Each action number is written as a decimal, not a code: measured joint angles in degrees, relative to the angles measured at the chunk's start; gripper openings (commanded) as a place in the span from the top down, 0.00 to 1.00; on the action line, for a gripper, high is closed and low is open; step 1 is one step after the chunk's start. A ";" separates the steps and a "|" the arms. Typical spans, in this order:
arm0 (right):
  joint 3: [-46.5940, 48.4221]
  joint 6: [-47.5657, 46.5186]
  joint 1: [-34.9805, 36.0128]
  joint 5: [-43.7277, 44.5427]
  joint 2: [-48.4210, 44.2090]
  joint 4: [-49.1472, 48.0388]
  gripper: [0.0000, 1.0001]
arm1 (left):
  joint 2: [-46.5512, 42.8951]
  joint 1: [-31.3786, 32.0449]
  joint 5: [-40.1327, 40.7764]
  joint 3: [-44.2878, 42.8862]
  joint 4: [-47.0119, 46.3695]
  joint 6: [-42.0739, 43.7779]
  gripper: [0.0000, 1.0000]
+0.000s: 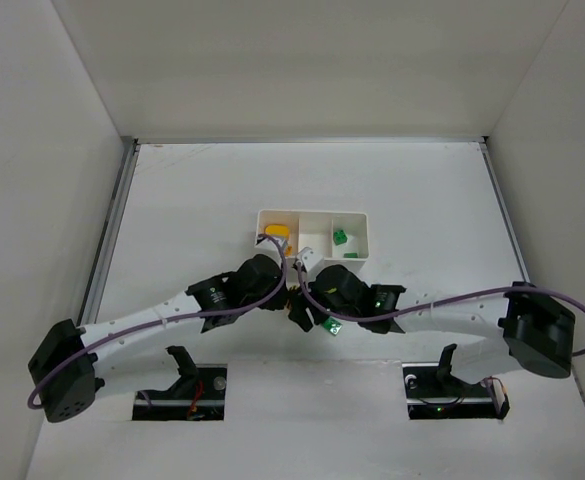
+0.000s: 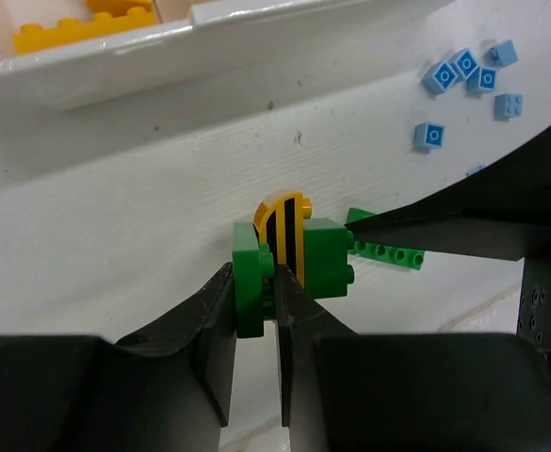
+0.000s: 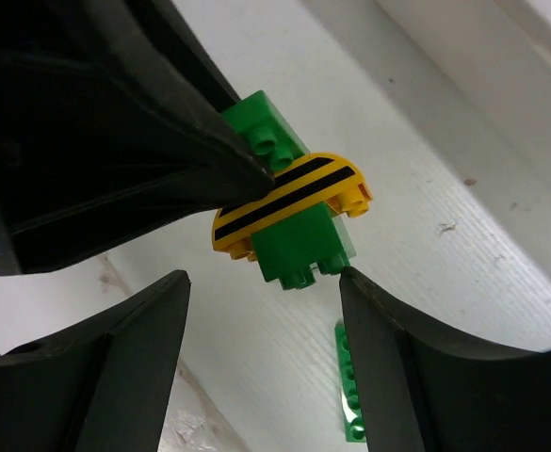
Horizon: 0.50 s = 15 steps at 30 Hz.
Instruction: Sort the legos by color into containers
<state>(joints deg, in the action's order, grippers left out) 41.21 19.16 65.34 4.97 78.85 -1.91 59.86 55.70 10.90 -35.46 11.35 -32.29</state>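
My left gripper (image 2: 253, 279) is shut on a thin green lego (image 2: 247, 252). That lego is stuck to a yellow-orange rounded piece with black stripes (image 2: 284, 221) and a green block (image 2: 324, 259). The stack is held just above the table, in front of the white three-compartment tray (image 2: 209, 42). My right gripper (image 3: 264, 288) is open, its jaws either side of the green block (image 3: 299, 243). Its right fingertip (image 3: 350, 282) is at the block's corner. In the top view both grippers meet (image 1: 292, 297) just in front of the tray (image 1: 312, 214).
Yellow legos (image 1: 277, 236) lie in the tray's left compartment and green ones (image 1: 340, 237) in the right. A long green plate (image 3: 350, 386) lies on the table beside the stack. Several light blue legos (image 2: 463, 71) lie loose further off.
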 measured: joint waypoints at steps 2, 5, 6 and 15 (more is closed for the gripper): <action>0.00 -1.11 0.00 0.24 -0.57 0.48 0.32 | 1.73 -0.59 -1.36 -1.27 0.00 0.92 0.91; 0.00 -2.14 0.00 0.79 -1.53 2.03 0.35 | 3.13 -0.98 -2.99 -2.40 0.02 2.29 0.91; 0.00 -2.51 0.00 0.87 -1.86 2.56 0.35 | 3.30 -1.05 -3.48 -2.60 0.02 2.84 0.91; 0.00 -4.02 0.00 1.05 -4.07 3.23 0.40 | 3.30 -1.90 -7.45 -2.80 0.44 4.70 0.91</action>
<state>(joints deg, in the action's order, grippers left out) 41.21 15.14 65.34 6.02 74.78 1.32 63.16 53.80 3.44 -38.26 11.79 -27.59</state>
